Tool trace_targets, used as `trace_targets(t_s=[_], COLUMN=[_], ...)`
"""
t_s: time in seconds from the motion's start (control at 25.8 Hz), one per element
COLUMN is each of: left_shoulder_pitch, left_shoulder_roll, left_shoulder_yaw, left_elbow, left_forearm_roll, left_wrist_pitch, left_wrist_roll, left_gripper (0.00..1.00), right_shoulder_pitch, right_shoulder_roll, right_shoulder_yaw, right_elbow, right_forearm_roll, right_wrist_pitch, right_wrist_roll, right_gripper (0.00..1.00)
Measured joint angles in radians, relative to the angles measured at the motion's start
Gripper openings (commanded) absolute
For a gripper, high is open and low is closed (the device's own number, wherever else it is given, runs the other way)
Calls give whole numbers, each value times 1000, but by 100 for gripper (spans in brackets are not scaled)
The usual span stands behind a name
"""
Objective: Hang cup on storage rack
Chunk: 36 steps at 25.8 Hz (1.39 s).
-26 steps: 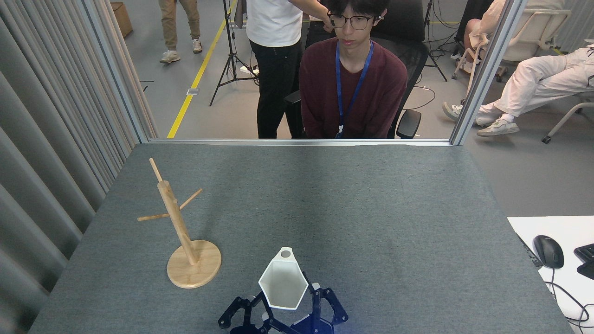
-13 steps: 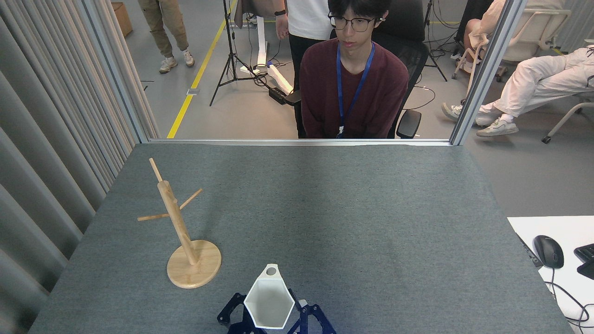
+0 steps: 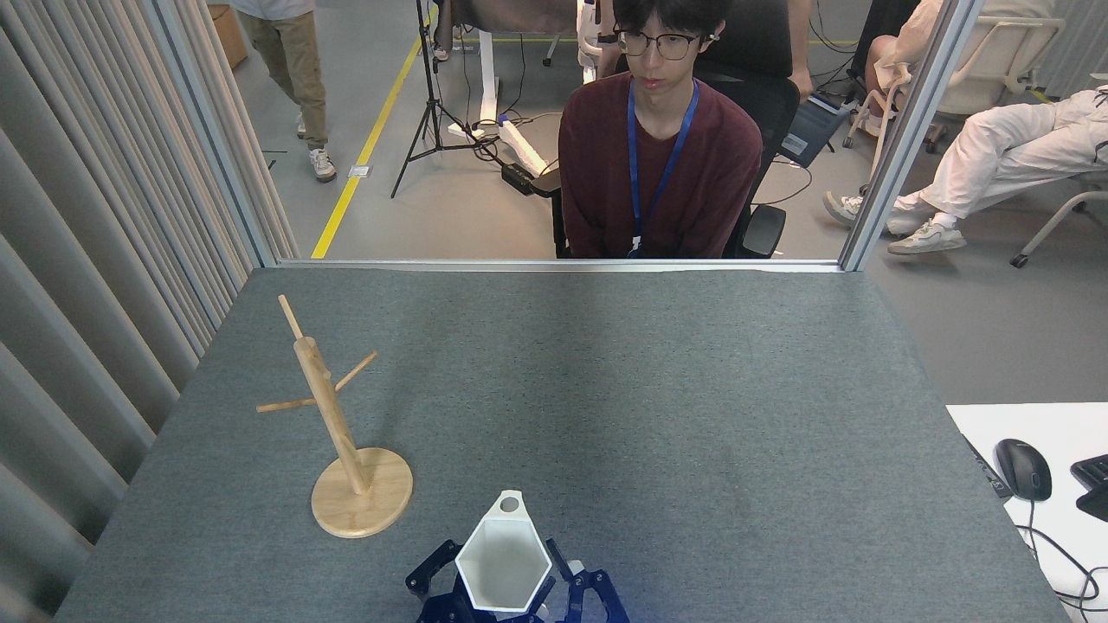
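The white faceted cup (image 3: 502,567) hangs low over the table's near edge, mouth up toward me. Its tab handle with the round hole (image 3: 509,504) points away from me. My left gripper (image 3: 506,595) is shut on the cup from below, its dark linked fingers (image 3: 433,575) spread out on both sides of the body. The wooden storage rack (image 3: 333,424) stands on its disc base at the left of the table. It is a short way left of the cup and apart from it, with all three pegs bare. My right gripper is open.
Grey felt table (image 3: 649,389) with a metal frame rail along its far edge. A person (image 3: 658,147) sits just behind that edge. Grey curtain along the left side. A white desk with a mouse (image 3: 1023,467) lies beyond the right edge.
My right gripper carried the cup left and nearer to me in the first half second, then barely moved. People in the background walked away.
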Motion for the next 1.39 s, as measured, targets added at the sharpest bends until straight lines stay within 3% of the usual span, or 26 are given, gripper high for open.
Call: trace_targets(t_s=[0.15,0.23,0.39,0.46,0.62,0.74,0.89,1.08,1.24,1.39], left_shoulder_pitch=[0,0,3,8,28,39,43,26,-48,-129], left_shoulder_roll=[-1,-2,-2,-2,0,0,13,96,185,212], left_shoulder_yaw=[-1,-1,2,16,93,182,357,571,599,573], left_elbow=[4,4,0,-5,-35,-68,-133,-171,-96,6], left_forearm_roll=[0,0,0,2,24,36,41,25,-63,-188], left_wrist_pitch=[12,18,29,47,87,103,117,149,234,287], left_wrist_roll=[-2,-2,-2,-2,4,6,7,10,10,13], left_gripper=[22,22,22,22,22,22,21,21,21,21], right_shoulder_pitch=[-10,-42,-145,-168,-93,-13,27,31,27,23], right_shoulder_roll=[8,20,35,19,-80,-113,-122,-120,-104,-96], right_shoulder_yaw=[30,19,-142,-241,-342,-364,-374,-376,-375,-374], right_elbow=[-70,-98,-84,-40,16,23,24,23,23,22], right_forearm_roll=[-7,-48,-282,-347,-341,-332,-329,-328,-327,-326], right_wrist_pitch=[0,34,178,199,150,101,81,77,76,75], right_wrist_roll=[-11,-15,51,93,123,129,95,84,84,82], right_gripper=[99,99,99,99,99,99,99,99,99,99])
